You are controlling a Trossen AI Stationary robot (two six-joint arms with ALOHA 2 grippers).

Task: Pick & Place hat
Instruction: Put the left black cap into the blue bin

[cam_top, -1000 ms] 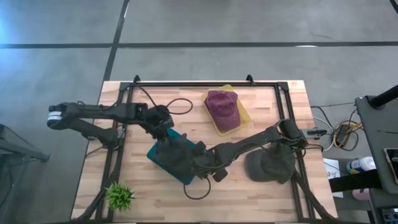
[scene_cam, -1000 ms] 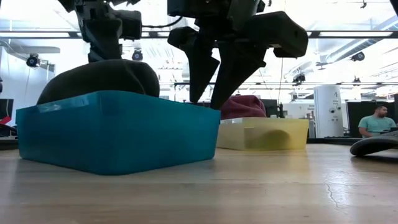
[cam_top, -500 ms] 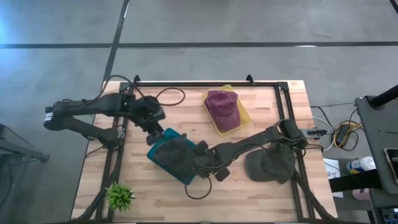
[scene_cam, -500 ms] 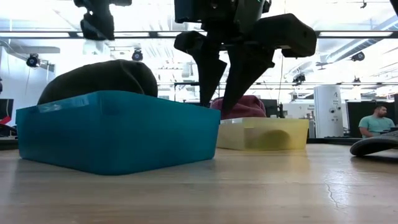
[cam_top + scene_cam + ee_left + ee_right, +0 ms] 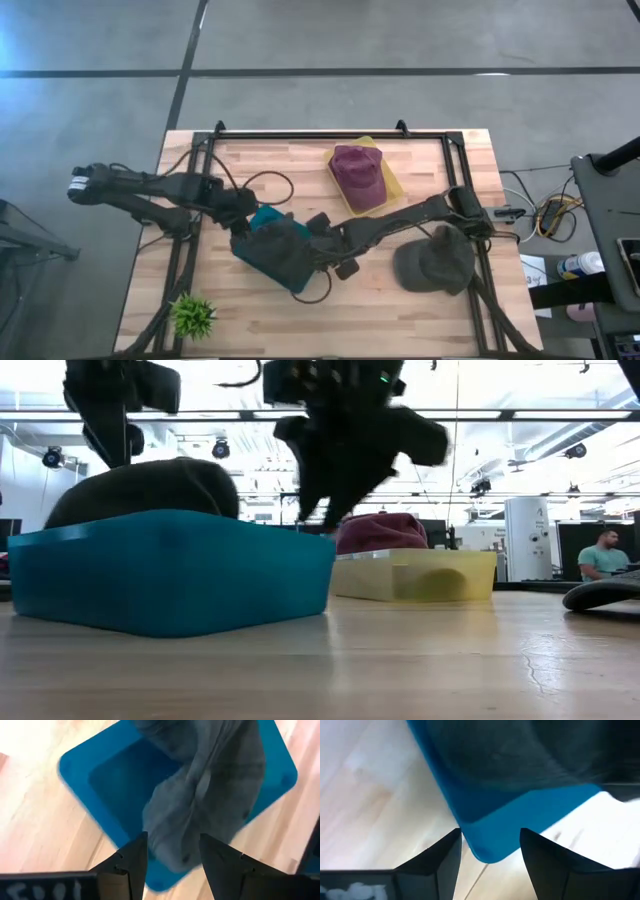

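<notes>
A dark grey hat [image 5: 283, 250] [image 5: 150, 485] lies heaped in a blue bin [image 5: 258, 216] [image 5: 170, 575] at the table's middle, bulging above its rim. My left gripper [image 5: 238, 220] [image 5: 172, 855] hangs open above the bin's left part, clear of the hat [image 5: 200, 795]. My right gripper [image 5: 328, 250] [image 5: 490, 850] is at the bin's right corner. A second dark grey hat [image 5: 433, 262] lies flat on the table at the near right. A maroon hat [image 5: 357, 175] rests in a yellow tray [image 5: 392, 188] at the far middle. My right gripper has the blue bin's right corner [image 5: 487, 847] between its two fingers, and the corner fills the gap between them. The fingers point down at it from above, slanting in from the table's right. The bin stands on the table.
A small green plant [image 5: 192, 315] stands at the near left corner. Black frame bars and cables run along the table's edges. Bare wood lies along the near edge. A person [image 5: 605, 555] sits in the room far behind.
My left gripper has let go of the dark hat in the bin and drawn back toward the table's left. The bin, with my right gripper at its corner, has slid a little toward the table's left and far side. The hat stays in it.
</notes>
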